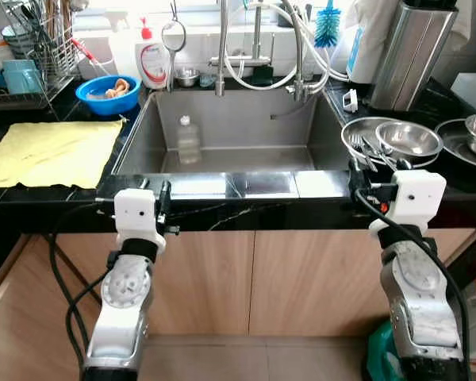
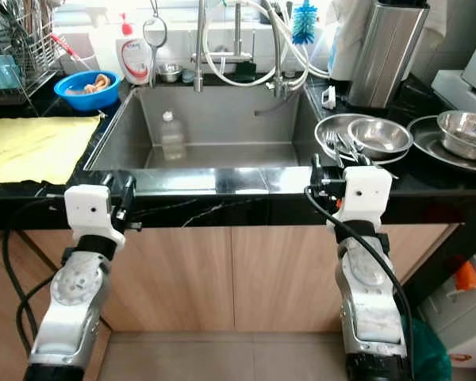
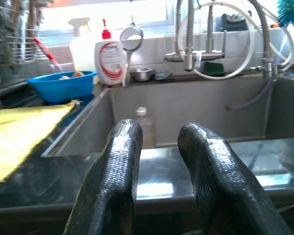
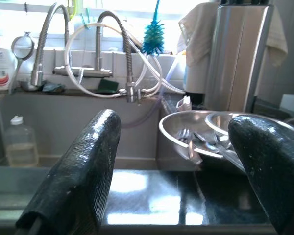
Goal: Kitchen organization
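Observation:
I stand before a steel sink [image 1: 238,184] set in a black counter. A small clear plastic bottle [image 1: 189,140] stands upright inside it by the left wall. On the counter to the right, a steel plate [image 1: 355,129] holds forks [image 1: 363,148] and a steel bowl [image 1: 409,137]. My left gripper [image 1: 163,195] hovers at the counter's front edge near the sink's left corner, fingers [image 3: 122,147] a little apart with nothing between them. Just short of the plate, my right gripper [image 1: 359,178] is at the front edge too, open wide and empty, fingers [image 4: 95,142] far apart.
A yellow cloth [image 1: 49,152] lies on the left counter. Behind it are a blue bowl [image 1: 108,94], a soap bottle [image 1: 151,59] and a dish rack [image 1: 32,51]. Faucets and hoses [image 1: 258,48], a blue brush [image 1: 327,27] and a tall steel canister [image 1: 412,51] line the back.

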Tool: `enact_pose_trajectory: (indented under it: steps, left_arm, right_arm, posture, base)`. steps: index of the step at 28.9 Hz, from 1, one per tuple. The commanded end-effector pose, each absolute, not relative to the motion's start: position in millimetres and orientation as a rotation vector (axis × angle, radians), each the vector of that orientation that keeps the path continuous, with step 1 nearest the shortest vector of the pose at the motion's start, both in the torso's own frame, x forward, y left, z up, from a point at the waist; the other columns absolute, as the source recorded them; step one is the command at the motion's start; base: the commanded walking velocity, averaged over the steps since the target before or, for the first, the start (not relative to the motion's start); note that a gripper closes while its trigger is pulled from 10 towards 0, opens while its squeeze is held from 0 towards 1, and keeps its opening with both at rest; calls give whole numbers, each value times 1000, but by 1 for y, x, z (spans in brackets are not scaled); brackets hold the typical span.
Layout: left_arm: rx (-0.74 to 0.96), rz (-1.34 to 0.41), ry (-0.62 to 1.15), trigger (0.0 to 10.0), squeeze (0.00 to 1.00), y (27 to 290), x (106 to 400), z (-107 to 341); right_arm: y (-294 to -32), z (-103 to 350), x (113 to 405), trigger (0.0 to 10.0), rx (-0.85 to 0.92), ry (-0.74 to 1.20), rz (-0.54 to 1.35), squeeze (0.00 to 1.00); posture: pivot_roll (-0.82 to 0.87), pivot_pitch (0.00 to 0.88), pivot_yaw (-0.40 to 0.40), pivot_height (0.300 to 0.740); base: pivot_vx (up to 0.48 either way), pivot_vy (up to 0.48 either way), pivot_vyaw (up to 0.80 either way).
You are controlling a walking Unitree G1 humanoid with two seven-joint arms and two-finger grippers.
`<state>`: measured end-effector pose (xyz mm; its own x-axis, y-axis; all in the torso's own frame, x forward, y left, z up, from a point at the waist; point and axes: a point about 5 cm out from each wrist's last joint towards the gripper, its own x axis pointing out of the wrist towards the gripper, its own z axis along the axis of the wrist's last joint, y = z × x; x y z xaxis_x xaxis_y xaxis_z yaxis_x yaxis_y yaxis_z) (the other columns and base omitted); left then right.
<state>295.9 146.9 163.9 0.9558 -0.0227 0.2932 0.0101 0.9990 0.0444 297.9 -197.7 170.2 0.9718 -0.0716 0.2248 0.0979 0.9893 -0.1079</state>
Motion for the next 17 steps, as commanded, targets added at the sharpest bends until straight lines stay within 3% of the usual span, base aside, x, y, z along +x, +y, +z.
enact_pose_trajectory:
  steps: [1, 4, 5, 6, 7, 17]
  left_arm:
    - [22, -13, -327, 10000, 0, 145, 301, 169]
    - [23, -30, -337, 10000, 0, 139, 308, 171]
    - [20, -35, -337, 10000, 439, 139, 309, 171]
    - [20, -42, -338, 10000, 439, 138, 310, 171]
    - [19, -46, -341, 10000, 1000, 138, 310, 171]
    - [39, -45, -360, 10000, 1000, 142, 310, 170]
  right_arm:
    - [-198, 166, 296, 10000, -118, -208, -95, 0]
    - [-195, 164, 296, 10000, -101, -206, -84, 0]
    - [-194, 164, 296, 10000, -101, -208, -83, 0]
    - [-194, 165, 297, 10000, -101, -211, -83, 0]
    - [-194, 165, 297, 10000, -100, -213, -85, 0]
    - [-192, 167, 299, 10000, -92, -224, -95, 0]
  posture:
    - [-137, 0, 44, 740]
    - [-148, 0, 46, 740]
    - [-148, 0, 46, 740]
    - [-146, 0, 46, 740]
    - [-147, 0, 46, 740]
    - [-141, 0, 48, 740]
  base:
    - [0, 0, 0]
    - [0, 0, 0]
    - [0, 0, 0]
    - [0, 0, 0]
    - [0, 0, 0]
    - [0, 0, 0]
